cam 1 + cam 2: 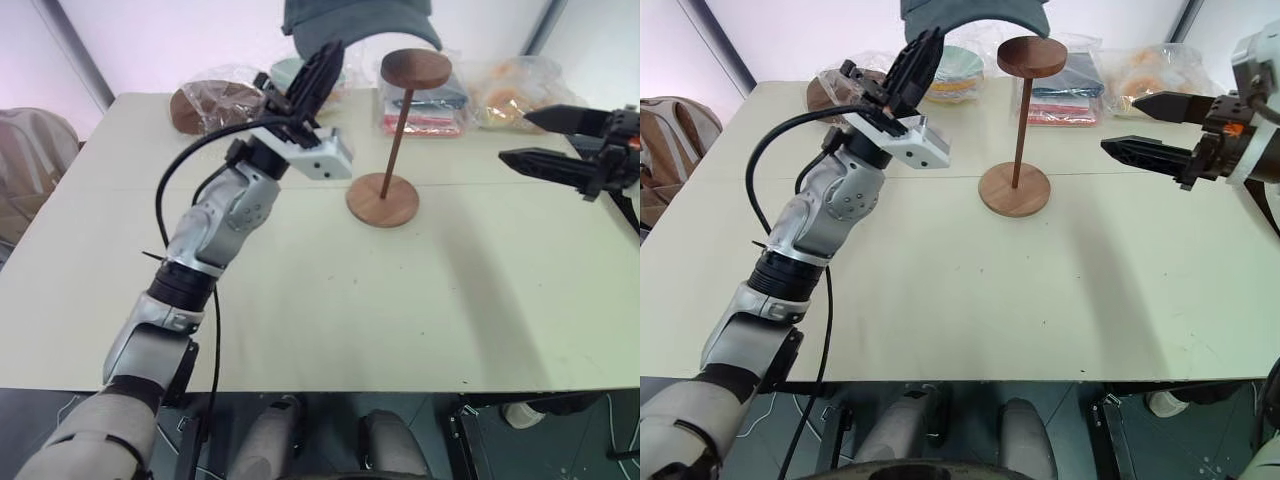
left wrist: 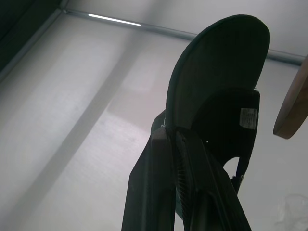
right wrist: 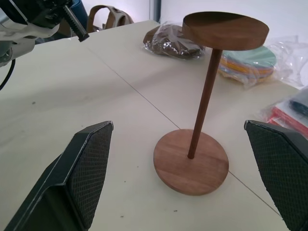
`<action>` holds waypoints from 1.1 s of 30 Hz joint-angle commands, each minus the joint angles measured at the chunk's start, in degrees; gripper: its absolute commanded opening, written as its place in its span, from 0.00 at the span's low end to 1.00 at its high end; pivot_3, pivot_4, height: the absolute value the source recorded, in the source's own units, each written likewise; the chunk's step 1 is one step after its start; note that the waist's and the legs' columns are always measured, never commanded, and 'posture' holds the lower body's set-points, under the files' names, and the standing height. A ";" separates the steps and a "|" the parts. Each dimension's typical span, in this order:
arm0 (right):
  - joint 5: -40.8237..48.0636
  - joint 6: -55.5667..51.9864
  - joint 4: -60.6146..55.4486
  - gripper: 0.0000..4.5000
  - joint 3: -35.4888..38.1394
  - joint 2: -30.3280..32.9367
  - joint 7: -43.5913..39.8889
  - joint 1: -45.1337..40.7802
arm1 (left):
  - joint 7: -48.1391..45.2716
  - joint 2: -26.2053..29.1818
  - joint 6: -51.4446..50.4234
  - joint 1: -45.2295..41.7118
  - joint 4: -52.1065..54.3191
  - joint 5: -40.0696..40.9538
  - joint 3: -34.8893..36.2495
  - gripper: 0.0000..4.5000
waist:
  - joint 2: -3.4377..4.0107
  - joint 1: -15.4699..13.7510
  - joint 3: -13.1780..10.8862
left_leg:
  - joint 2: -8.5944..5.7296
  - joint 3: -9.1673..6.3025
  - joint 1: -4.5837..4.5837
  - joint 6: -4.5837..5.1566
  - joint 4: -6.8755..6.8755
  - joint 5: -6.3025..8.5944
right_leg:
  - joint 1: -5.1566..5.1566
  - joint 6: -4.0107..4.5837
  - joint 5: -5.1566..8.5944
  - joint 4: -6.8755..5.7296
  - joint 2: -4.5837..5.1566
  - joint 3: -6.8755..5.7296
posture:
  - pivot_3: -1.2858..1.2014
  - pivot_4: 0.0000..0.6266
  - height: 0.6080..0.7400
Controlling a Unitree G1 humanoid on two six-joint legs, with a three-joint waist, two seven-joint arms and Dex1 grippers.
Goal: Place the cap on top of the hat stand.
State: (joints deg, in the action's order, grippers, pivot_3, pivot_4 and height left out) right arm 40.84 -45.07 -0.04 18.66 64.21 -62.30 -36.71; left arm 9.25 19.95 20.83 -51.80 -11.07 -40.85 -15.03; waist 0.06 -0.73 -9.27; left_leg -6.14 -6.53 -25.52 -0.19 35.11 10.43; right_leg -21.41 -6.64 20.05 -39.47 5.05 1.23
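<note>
Dark teal fabric marks the one cap (image 1: 360,22), which is seen at the top centre of the left eye view, raised above the table (image 1: 300,330) and partly cut off by the frame edge. One hat stand (image 1: 392,140) of brown wood is stood upright on the table in the upper middle of the frame, its round base flat on the surface and its smaller top disc just below and slightly right of the cap, apart from it. Two grippers are counted. The left gripper (image 1: 318,72) is found in the upper centre-left, directly below the cap's left edge; its two black fingers are pressed together and the cap's edge is pinched between them, as the left wrist view confirms, where the brim's underside and an inner label are seen past the fingers (image 2: 163,192). The left arm is stretched up from the lower left of the frame, with the wrist bent so the gripper is pointed upward and toward the stand. The right gripper (image 1: 540,140) is held at the right edge, roughly level, pointed toward the stand, with its fingers spread wide and nothing between them. At the far edge of the table four plastic-wrapped bundles are counted, among them a bagged dark brown item (image 1: 205,105) at upper left.
</note>
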 commanded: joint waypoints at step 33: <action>-0.19 1.16 -1.37 1.00 1.68 0.87 0.08 1.22 | 5.27 -6.43 1.48 8.70 2.44 -9.15 -8.16 0.03 | -0.01 -0.02 -0.01 | 0.01 0.02 0.02 0.00 0.04 0.00 | 0.02 -0.01 0.00 -0.02 -0.02 0.02 | 0.52 0.24 1.00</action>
State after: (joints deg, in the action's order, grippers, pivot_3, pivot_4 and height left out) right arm 40.62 -44.61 -0.43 19.34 64.20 -62.07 -33.98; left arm 13.65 13.50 21.86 -42.87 -10.74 -49.66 -23.40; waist 0.04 -0.75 -9.27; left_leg -6.13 -6.51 -25.50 -0.19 35.16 10.43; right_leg -21.39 -6.65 20.05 -39.48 5.03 1.25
